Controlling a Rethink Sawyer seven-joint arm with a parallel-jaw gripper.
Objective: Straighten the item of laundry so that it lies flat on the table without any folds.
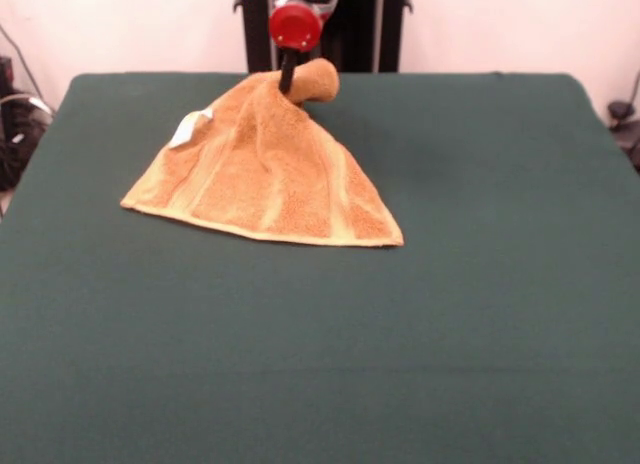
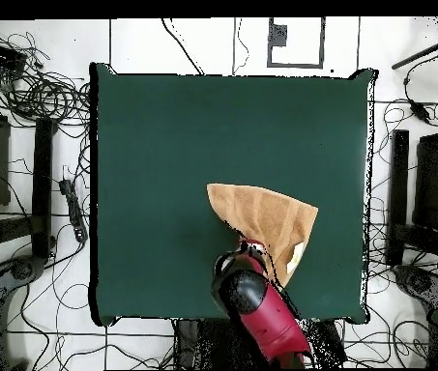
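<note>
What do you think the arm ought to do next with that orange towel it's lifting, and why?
Probably draw the pinched end back toward the robot's side and lower it. The gripper holds one end of the towel raised, so the cloth hangs in a tent with ridges, while its opposite edge already rests on the table. Pulling it taut before release should help smooth those folds.

Gripper [image 1: 290, 81]: fingertips buried in the hand towel's [image 1: 270, 169] raised peak, closure indeterminate; arm [image 1: 297, 19] cropped by front view's top edge; towel's robot-side corner hidden beneath arm overhead.
</note>
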